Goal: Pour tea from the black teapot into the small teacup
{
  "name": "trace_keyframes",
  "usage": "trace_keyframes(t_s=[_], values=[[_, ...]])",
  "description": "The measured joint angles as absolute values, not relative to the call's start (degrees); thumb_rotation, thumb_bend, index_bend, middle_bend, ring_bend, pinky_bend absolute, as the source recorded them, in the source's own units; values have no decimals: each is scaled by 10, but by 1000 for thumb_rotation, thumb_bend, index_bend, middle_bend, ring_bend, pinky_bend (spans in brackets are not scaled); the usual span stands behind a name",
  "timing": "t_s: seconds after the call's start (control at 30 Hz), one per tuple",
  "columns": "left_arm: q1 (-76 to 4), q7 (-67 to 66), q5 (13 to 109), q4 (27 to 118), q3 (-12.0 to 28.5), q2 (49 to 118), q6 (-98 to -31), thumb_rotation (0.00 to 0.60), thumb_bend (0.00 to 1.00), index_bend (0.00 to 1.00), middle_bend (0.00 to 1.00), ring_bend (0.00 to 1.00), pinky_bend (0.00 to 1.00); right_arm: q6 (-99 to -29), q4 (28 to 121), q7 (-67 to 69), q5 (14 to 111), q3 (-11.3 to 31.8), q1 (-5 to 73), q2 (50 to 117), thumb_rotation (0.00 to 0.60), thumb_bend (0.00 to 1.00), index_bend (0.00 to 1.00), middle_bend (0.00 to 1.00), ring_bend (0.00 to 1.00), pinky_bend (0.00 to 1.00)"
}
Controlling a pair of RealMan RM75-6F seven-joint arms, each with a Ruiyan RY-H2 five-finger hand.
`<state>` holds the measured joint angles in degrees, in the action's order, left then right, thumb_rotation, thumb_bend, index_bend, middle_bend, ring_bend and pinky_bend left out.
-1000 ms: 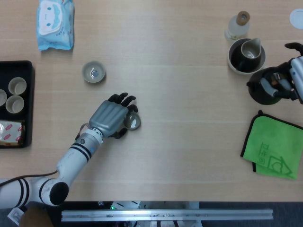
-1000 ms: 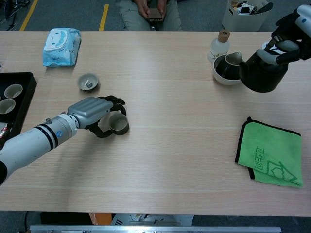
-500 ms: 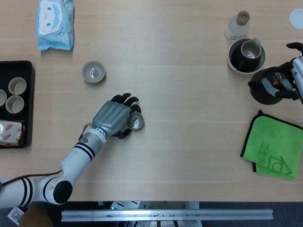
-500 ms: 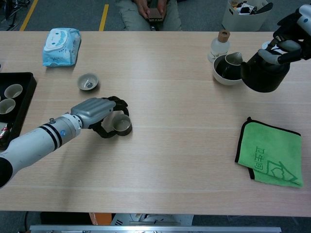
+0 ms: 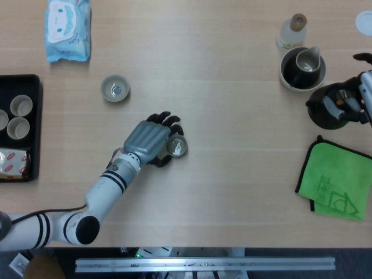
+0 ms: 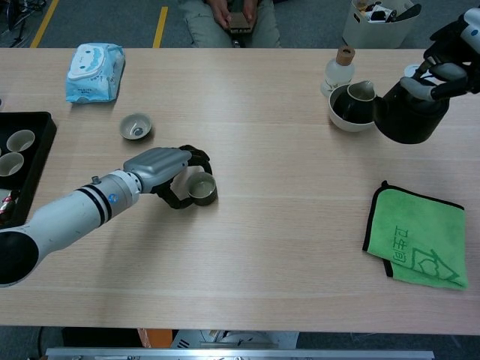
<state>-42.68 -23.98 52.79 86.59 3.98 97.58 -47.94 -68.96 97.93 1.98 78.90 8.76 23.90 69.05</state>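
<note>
My left hand (image 5: 151, 139) (image 6: 166, 169) grips a small teacup (image 5: 176, 147) (image 6: 202, 187) that stands upright on the table, left of centre. At the far right, my right hand (image 5: 354, 100) (image 6: 450, 56) holds the black teapot (image 5: 327, 108) (image 6: 409, 114) by its top handle. The pot is level, and I cannot tell if it touches the table. A wide stretch of table separates the pot from the cup.
A second small cup (image 5: 115, 89) stands behind and left of the held one. A white bowl with a pitcher (image 5: 302, 67) and a corked bottle (image 5: 292, 30) stand by the teapot. A green cloth (image 5: 338, 179) lies at front right, a black tray (image 5: 32, 125) with cups at left, a wipes pack (image 5: 68, 29) at back left.
My left hand has slid the small teacup to the right across the table. The right hand with the teapot has barely moved.
</note>
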Motion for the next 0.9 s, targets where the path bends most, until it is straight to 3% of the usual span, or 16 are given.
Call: trace_keyframes(t_s=[0.57,0.77,0.9], values=[[-468,-280,472,837,57,1023,-477,600,346,297,124,52,112,-693,979,28,793,88,236,688,523,294,1000,995,981,204],[-471,-284,458,832,51,1026,-478,600,346,234,111,48,112,-696,980,32,794,88,234,687,522,293,1000,995,981,204],[-469,-278,467,842,50,1019,-484,600,345,119,78,14,112,-696,980,33,796,88,234,687,522,294,1000,995,981,204]])
